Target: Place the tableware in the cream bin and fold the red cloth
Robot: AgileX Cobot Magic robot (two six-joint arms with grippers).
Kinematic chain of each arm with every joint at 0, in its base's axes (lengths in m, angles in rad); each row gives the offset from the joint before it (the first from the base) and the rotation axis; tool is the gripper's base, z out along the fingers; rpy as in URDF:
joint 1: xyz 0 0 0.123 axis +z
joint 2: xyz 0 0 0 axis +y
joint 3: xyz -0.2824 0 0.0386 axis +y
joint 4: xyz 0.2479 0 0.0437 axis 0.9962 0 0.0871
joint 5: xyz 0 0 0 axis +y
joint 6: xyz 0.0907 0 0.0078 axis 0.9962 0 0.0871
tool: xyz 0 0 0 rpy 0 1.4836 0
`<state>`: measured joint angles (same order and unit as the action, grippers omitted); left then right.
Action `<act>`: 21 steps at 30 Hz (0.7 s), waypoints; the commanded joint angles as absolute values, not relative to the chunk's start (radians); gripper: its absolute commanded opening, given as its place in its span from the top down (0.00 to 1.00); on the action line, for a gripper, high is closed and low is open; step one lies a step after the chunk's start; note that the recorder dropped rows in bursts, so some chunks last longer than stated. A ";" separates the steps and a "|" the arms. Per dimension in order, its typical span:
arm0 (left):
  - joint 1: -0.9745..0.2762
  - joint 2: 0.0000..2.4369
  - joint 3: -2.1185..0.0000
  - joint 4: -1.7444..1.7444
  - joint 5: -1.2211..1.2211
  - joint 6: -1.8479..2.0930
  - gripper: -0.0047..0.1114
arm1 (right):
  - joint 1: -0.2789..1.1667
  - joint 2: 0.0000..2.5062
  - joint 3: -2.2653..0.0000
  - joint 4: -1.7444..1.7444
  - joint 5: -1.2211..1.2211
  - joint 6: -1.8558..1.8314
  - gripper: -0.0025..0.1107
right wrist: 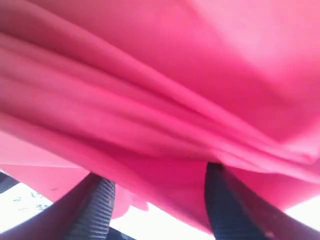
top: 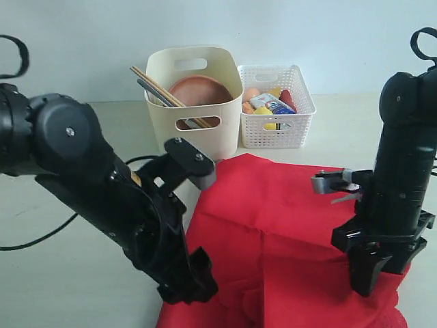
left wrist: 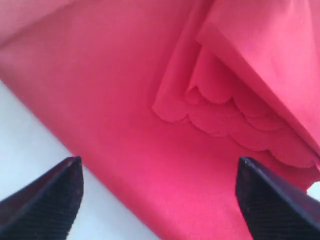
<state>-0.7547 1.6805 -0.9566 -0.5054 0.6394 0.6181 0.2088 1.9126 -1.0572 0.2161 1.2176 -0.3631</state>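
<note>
Your left pincer (left wrist: pixel 159 161) stands wide open and empty over the near-left border of the red cloth (top: pixel 273 219). The scalloped edge (left wrist: pixel 225 125) lies just ahead of it.

Your right pincer (right wrist: pixel 156 175) sits at the near-right edge, its fingers part-way apart with cloth bunched between them. You cannot tell whether it grips.

The cloth runs from you toward the cream bin (top: pixel 225 130), which holds the plate (top: pixel 199 89) and chopsticks (top: pixel 156 85). Bin and white basket (top: pixel 276 133) bound the far edge.

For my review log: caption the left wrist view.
Left gripper open over the red cloth, scalloped edge showing, table alongside.
</note>
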 commanded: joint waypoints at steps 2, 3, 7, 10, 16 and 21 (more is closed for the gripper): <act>-0.827 1.756 -0.954 -0.511 0.563 0.650 0.28 | 0.209 1.851 -1.015 0.126 1.221 -0.276 0.52; -0.832 1.768 -0.954 -0.511 0.559 0.650 0.28 | 0.209 1.844 -1.003 0.124 1.221 -0.276 0.52; -0.839 1.830 -0.954 -0.515 0.555 0.650 0.28 | 0.209 1.831 -0.934 0.124 1.221 -0.276 0.52; -0.839 1.868 -0.954 -0.519 0.555 0.650 0.28 | 0.209 1.829 -0.881 0.078 1.221 -0.223 0.52; -0.839 1.888 -0.954 -0.510 0.564 0.650 0.31 | 0.209 1.784 -0.857 -0.115 1.221 0.000 0.52; -0.839 1.888 -0.974 -0.494 0.611 0.650 0.31 | 0.209 1.673 -0.920 -0.119 1.221 0.029 0.52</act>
<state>-0.8352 1.8851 -0.9651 -0.5057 0.5775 0.6486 0.2088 1.7356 -0.8797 -0.1190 1.2222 0.0113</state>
